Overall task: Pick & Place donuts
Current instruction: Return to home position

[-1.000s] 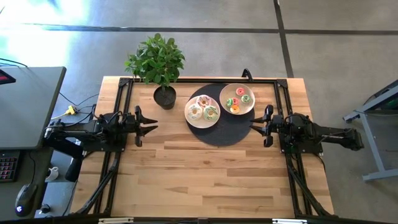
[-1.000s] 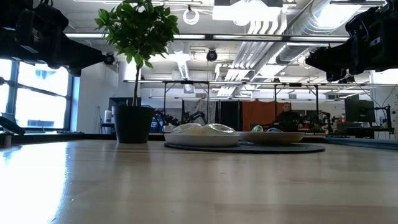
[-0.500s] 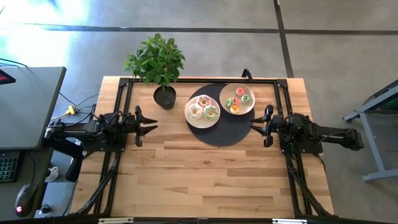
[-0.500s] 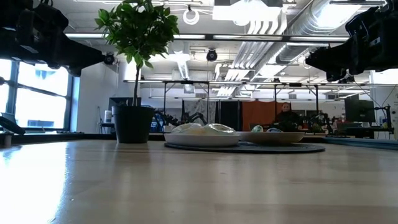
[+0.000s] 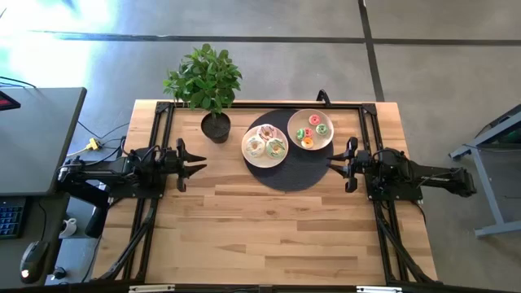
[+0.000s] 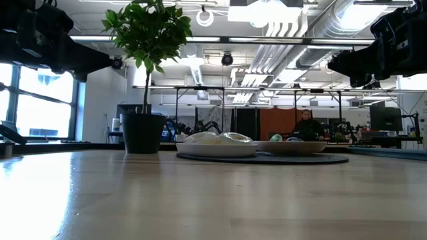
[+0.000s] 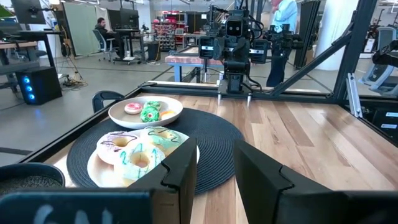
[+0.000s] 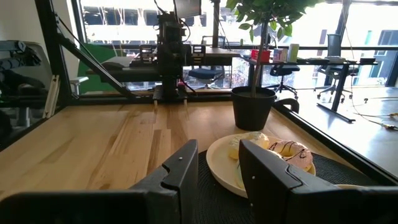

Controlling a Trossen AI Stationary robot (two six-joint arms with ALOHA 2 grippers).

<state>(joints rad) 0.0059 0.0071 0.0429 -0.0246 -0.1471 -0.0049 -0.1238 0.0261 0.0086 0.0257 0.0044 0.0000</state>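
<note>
Three larger donuts (image 5: 265, 144) lie on a pale plate (image 5: 248, 155) on the left half of a black round mat (image 5: 295, 172). Several tiny donuts (image 5: 311, 130) in green, pink-red and orange lie on a second plate (image 5: 294, 122) to its right and farther back. My left gripper (image 5: 198, 165) hovers open above the table, left of the mat. My right gripper (image 5: 331, 165) hovers open over the mat's right edge. The left wrist view shows the larger donuts (image 7: 138, 151) ahead of its open gripper (image 7: 214, 169), with the tiny donuts (image 7: 148, 112) beyond. The right wrist view shows the larger donuts (image 8: 273, 148) just past its open gripper (image 8: 221, 171).
A potted plant (image 5: 210, 85) stands at the table's far side, just left of the mat. Black frame rails (image 5: 155, 134) run along the table's left, right and far edges. The near half of the wooden table (image 5: 260, 236) is bare. A desk (image 5: 37, 138) stands left of the table.
</note>
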